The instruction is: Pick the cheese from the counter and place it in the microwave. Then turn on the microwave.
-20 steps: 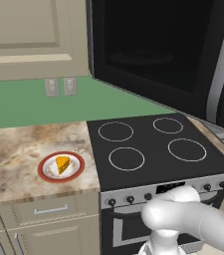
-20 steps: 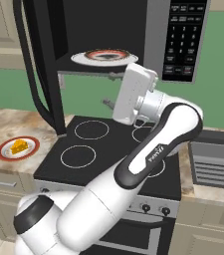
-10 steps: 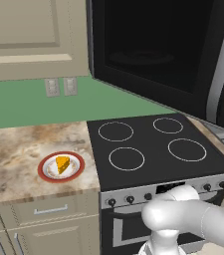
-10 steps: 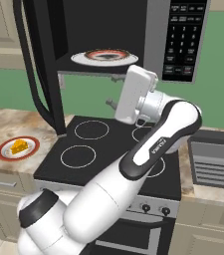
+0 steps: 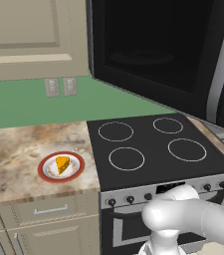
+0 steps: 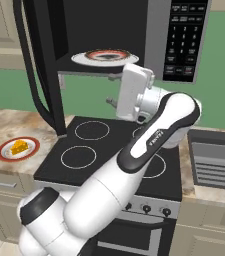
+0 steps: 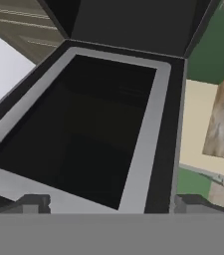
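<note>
The cheese [image 5: 62, 164], a small orange wedge, lies on a white plate with a red rim [image 5: 44, 172] on the marbled counter [image 5: 14, 149], left of the stove. It also shows as the cheese [image 6: 18, 147] at the far left of the right base view. The microwave [image 6: 134, 30] hangs above the stove with its door [image 6: 36, 70] swung wide open. My gripper [image 6: 116, 101] hovers over the stove, just under the open cavity and far from the cheese. In the hand view the gripper [image 7: 112, 205] is open, nothing between its fingertips [image 7: 34, 203], facing the door's dark window [image 7: 83, 129].
A second red-rimmed plate [image 6: 104, 56] sits inside the microwave cavity. The button panel [image 6: 186, 40] is on the microwave's right side. Below lies the black stovetop [image 5: 158, 149] with knobs along its front. A sink [image 6: 215, 160] lies to the right of the stove.
The arm has shifted only slightly, its elbow rising a little. The gripper stays open. The cheese and its plate have not moved.
</note>
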### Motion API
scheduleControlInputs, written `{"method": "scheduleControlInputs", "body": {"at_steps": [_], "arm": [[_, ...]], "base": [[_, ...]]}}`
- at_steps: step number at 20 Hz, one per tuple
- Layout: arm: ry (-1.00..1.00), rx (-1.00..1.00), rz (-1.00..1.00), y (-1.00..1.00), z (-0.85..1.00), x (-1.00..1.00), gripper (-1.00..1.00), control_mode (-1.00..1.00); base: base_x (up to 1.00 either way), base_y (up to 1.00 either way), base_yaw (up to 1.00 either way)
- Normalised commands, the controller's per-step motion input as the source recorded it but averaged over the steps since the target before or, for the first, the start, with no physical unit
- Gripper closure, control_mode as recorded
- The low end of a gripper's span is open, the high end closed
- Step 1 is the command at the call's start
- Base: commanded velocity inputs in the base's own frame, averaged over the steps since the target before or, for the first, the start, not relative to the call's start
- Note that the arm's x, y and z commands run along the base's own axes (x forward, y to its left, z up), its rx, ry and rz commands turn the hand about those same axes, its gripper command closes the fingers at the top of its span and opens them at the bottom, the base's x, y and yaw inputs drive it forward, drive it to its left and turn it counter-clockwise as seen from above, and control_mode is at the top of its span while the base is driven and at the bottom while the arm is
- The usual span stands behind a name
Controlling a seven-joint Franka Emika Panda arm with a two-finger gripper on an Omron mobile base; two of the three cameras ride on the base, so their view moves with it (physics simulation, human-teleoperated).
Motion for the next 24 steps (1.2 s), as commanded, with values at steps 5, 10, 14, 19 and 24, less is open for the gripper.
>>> {"method": "scheduleControlInputs", "body": {"at_steps": [5,10,14,19,24], "arm": [[-0.03,-0.16,-0.14,0.15,0.00,0.00,-1.00,-1.00],[0.00,-0.08,-0.16,0.17,0.00,0.00,-1.00,-1.00],[0.02,0.00,-0.12,0.13,0.00,0.00,-1.00,-1.00],[0.04,0.01,-0.07,0.18,0.00,0.00,-1.00,-1.00],[0.08,0.05,-0.01,0.16,0.00,0.00,-1.00,-1.00]], "base": [[0.00,0.00,0.00],[0.00,0.00,0.00],[0.00,0.00,0.00],[0.00,0.00,0.00],[0.00,0.00,0.00]]}}
